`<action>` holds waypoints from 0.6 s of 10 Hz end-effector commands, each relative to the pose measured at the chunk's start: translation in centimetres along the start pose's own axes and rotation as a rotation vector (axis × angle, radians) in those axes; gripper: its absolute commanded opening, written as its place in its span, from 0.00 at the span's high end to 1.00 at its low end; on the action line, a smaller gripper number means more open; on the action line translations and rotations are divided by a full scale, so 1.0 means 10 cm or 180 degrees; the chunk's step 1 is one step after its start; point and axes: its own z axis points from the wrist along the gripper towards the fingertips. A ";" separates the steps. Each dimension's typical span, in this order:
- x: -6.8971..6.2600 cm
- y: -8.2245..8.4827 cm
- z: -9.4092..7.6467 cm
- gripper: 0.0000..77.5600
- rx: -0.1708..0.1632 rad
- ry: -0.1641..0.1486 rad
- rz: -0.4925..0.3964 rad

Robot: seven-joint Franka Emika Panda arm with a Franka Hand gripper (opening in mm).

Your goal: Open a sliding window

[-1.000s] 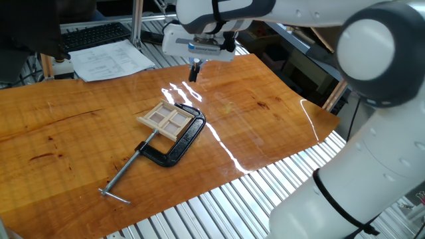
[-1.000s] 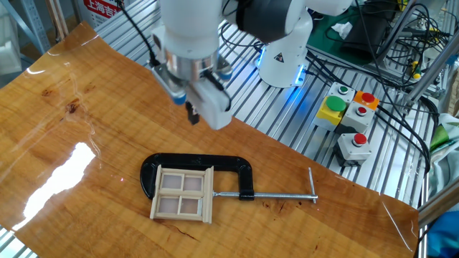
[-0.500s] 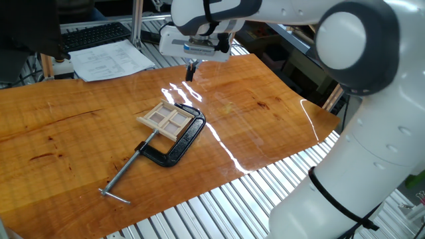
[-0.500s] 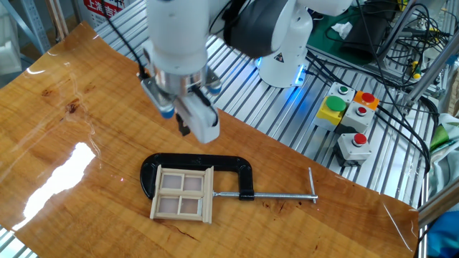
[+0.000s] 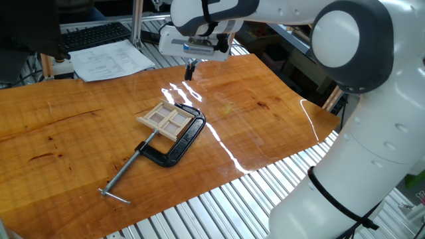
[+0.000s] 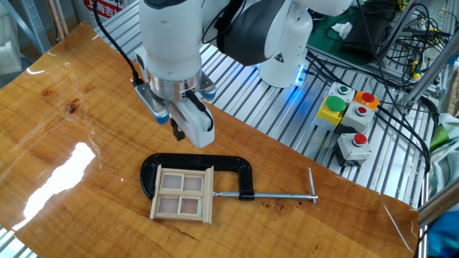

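Note:
The sliding window (image 5: 166, 118) is a small pale wooden frame with four panes. It lies flat on the wooden table, held in the jaw of a black C-clamp (image 5: 180, 143) with a long silver screw. In the other fixed view the window (image 6: 183, 195) lies below the clamp's black bar (image 6: 215, 165). My gripper (image 5: 190, 71) hangs above the table, beyond the window's far edge and apart from it. Its dark fingers are together and hold nothing. In the other fixed view the gripper (image 6: 178, 132) is just above the clamp's bar.
Papers (image 5: 109, 60) and a keyboard (image 5: 93, 36) lie at the table's far left. Button boxes (image 6: 348, 118) stand on the aluminium frame beside the table. The clamp's screw handle (image 5: 114, 195) ends near the table's front edge.
The gripper has moved a little sideways and lower, closer to the clamp and window. The window and clamp have not moved.

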 end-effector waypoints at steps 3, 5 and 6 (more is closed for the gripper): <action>-0.01 0.00 -0.02 1.00 0.0005 0.0008 0.0430; -0.01 0.00 -0.02 1.00 0.0012 0.0007 0.0517; -0.01 0.00 -0.02 1.00 0.0008 -0.0007 0.0534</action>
